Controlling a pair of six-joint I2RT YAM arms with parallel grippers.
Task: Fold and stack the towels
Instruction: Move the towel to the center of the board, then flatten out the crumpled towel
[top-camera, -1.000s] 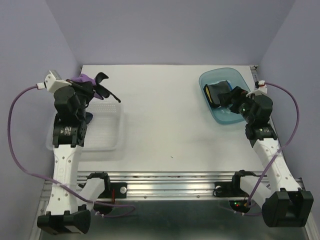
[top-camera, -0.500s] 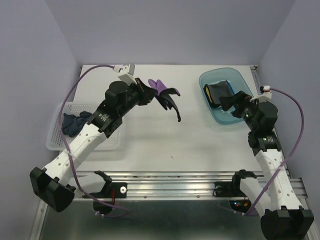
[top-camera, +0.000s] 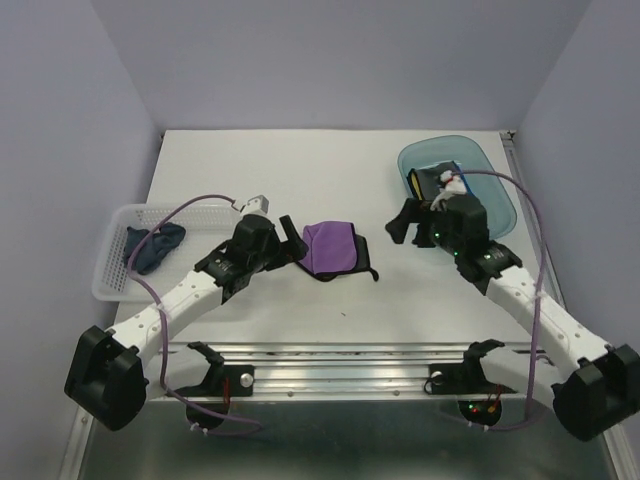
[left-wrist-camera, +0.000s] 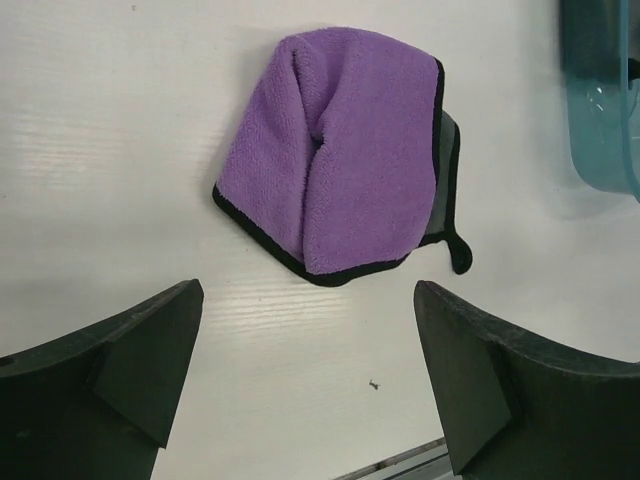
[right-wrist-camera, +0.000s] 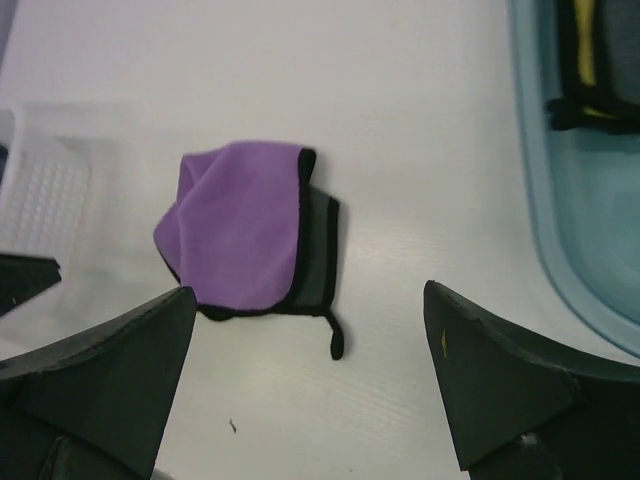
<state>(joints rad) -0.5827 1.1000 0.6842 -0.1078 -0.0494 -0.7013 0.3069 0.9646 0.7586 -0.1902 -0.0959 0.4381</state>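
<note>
Reaching in from the bottom corners of the overhead view, both arms lean toward the middle of the white table (top-camera: 300, 160). The left gripper (top-camera: 293, 240) (left-wrist-camera: 308, 295) sits low at center-left, its jaws spread wide and holding nothing. The right gripper (top-camera: 405, 222) (right-wrist-camera: 309, 292) faces it from center-right, also spread and empty.

Between them lies the purple towel (top-camera: 332, 247) (left-wrist-camera: 345, 150) (right-wrist-camera: 240, 225), flat on the table just beside the left gripper and a little apart from the right one. It is loosely folded over, with a crease down its upper part, black edging around the border, a grey underside showing along one side and a short black loop trailing from one corner.

Farther back at the left edge stands a white mesh basket (top-camera: 215, 215) with a crumpled dark navy towel (top-camera: 150, 245) in its left end. In the upper right sits a teal plastic tray (top-camera: 490, 170) (right-wrist-camera: 545, 180) holding a dark folded cloth (top-camera: 432, 185) (right-wrist-camera: 590, 60) with a yellow strip.
</note>
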